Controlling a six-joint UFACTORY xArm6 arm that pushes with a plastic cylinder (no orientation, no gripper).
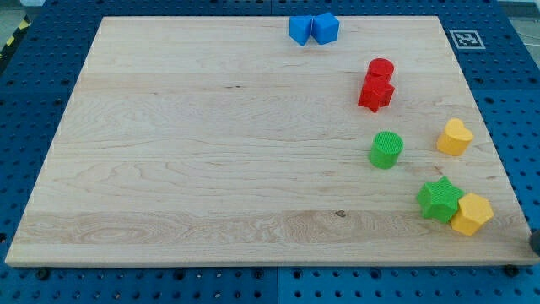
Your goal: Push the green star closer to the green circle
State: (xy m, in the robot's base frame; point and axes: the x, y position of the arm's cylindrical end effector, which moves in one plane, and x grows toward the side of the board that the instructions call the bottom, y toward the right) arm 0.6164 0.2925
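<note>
The green star lies near the board's bottom right corner. It touches a yellow hexagon block on its lower right. The green circle stands up and to the left of the star, with a small gap of bare wood between them. A dark shape cuts in at the view's right edge, just right of the yellow hexagon. I cannot tell whether it is my tip; no rod shows anywhere else.
A yellow heart-like block lies right of the green circle. A red circle and a red star touch each other above it. Two blue blocks sit together at the wooden board's top edge.
</note>
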